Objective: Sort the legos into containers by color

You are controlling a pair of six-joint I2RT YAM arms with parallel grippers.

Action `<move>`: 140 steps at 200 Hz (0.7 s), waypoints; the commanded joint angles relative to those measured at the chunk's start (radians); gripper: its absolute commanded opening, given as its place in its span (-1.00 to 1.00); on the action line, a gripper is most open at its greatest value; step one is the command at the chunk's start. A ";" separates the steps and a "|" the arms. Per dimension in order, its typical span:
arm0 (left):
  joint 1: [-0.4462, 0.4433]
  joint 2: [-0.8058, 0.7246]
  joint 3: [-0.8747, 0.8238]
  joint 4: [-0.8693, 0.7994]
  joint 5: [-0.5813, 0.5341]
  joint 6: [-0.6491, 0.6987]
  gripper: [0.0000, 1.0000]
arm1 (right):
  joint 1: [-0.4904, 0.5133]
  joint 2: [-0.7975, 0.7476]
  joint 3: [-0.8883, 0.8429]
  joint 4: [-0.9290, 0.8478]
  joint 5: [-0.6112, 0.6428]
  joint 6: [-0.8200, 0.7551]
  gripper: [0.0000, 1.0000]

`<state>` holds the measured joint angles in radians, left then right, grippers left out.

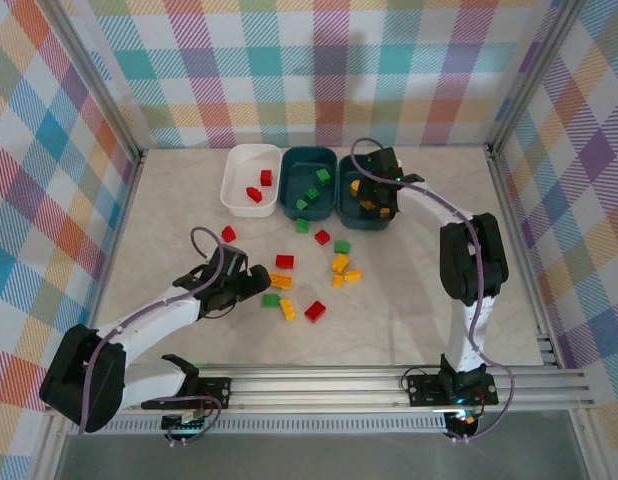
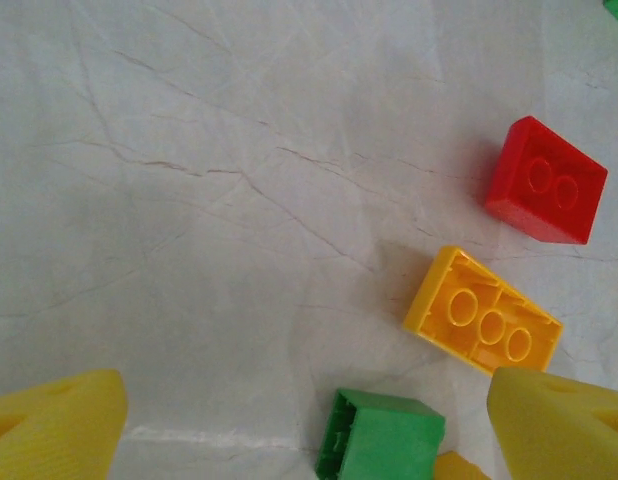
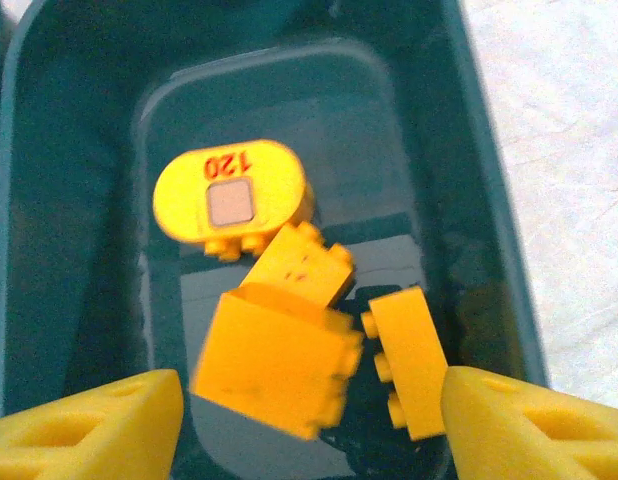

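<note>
Three containers stand in a row at the back: a white bin (image 1: 234, 178) with red legos, a teal bin (image 1: 289, 172) with green ones, and a teal bin (image 1: 370, 227) (image 3: 69, 200) with yellow ones. My right gripper (image 1: 377, 196) (image 3: 309, 425) hangs open over that last bin. A blurred yellow brick (image 3: 274, 365) lies loose between its fingers, touching neither. My left gripper (image 1: 257, 283) (image 2: 309, 440) is open low over the table, with a green brick (image 2: 384, 435) (image 1: 271, 299) between its fingers, nearer the right one. A yellow brick (image 2: 482, 322) and a red brick (image 2: 546, 180) lie just beyond.
Several loose red, green and yellow legos are scattered mid-table, from a red one (image 1: 228, 233) to a yellow one (image 1: 352, 275) and a red one (image 1: 315, 311). A yellow oval piece marked 120 (image 3: 229, 200) lies in the right bin. Checkered walls enclose the table.
</note>
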<state>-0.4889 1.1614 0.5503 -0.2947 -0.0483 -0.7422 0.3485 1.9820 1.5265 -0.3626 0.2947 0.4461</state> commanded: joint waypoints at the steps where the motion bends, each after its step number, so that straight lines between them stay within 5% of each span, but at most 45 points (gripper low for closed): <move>1: -0.007 -0.073 0.000 -0.080 -0.087 0.027 0.86 | -0.002 -0.052 0.027 -0.019 0.005 -0.012 0.44; 38: -0.005 -0.020 0.068 -0.068 -0.093 0.085 1.00 | 0.024 -0.288 -0.252 0.086 -0.039 0.054 0.48; 67: -0.016 0.174 0.213 -0.075 -0.051 0.151 0.86 | 0.076 -0.464 -0.501 0.128 -0.027 0.093 0.49; 108: -0.081 0.409 0.420 -0.084 -0.012 0.249 0.93 | 0.125 -0.638 -0.736 0.190 -0.027 0.112 0.52; 140: -0.106 0.571 0.567 -0.172 -0.074 0.290 0.92 | 0.138 -0.701 -0.872 0.317 0.024 0.170 0.56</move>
<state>-0.5816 1.6474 1.0279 -0.3733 -0.0895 -0.5217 0.4786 1.3281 0.7181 -0.1776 0.2802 0.5571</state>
